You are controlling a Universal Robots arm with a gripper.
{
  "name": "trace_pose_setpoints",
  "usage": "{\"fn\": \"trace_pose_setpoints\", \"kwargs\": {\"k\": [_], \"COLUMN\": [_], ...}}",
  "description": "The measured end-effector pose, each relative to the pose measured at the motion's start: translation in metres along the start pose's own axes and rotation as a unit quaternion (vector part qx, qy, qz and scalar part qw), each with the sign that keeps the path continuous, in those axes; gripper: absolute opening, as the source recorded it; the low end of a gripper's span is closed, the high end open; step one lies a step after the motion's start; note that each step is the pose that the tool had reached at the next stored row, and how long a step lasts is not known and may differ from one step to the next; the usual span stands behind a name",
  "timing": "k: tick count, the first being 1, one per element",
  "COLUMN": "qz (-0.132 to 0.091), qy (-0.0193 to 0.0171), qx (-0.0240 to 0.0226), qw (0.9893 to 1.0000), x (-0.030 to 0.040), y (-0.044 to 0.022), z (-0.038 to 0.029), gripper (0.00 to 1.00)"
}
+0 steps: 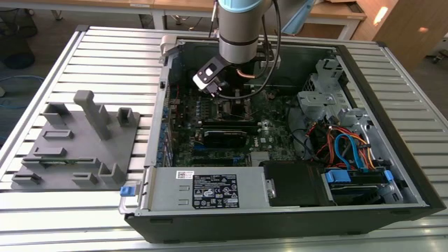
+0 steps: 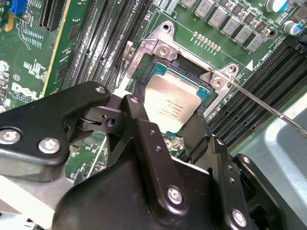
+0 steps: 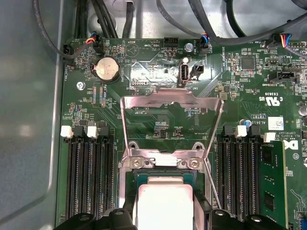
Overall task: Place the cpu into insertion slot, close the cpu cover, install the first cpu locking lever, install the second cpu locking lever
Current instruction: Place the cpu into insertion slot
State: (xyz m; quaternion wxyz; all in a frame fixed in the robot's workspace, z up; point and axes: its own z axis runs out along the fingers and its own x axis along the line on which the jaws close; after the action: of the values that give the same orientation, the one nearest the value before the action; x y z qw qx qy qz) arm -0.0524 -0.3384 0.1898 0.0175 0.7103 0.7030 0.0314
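End effector (image 2: pixel 167 114) clamped on two opposite edges of the cpu (image 2: pixel 173 98), held straight beneath it within the insertion slot (image 2: pixel 170 67) rim, seating depth unclear; cpu cover (image 3: pixel 172 99) stands raised just beyond.

Finishes, socket area
cpu (image 2: pixel 173 103) top: dull silver-grey metal, matt. cpu cover (image 3: pixel 168 93): bare bright metal. circuit board (image 3: pixel 158 124): glossy green.

Raised cpu cover (image 3: pixel 172 98) and, seemingly, a loose lever (image 2: pixel 268 109) crowd the insertion slot (image 2: pixel 160 45).

cpu (image 2: pixel 172 103) at insertion slot (image 2: pixel 183 76)
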Motion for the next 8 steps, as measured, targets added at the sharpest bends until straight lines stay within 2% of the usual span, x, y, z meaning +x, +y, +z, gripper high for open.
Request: {"fn": "trace_pose_setpoints", "kwargs": {"k": [8], "qz": [0.0], "qy": [-0.0001], "qx": [0.0001], "qw": [1.0], "x": [0.0002], "y": [-0.0002], "z": [0.0013], "gripper": [0.54]}}
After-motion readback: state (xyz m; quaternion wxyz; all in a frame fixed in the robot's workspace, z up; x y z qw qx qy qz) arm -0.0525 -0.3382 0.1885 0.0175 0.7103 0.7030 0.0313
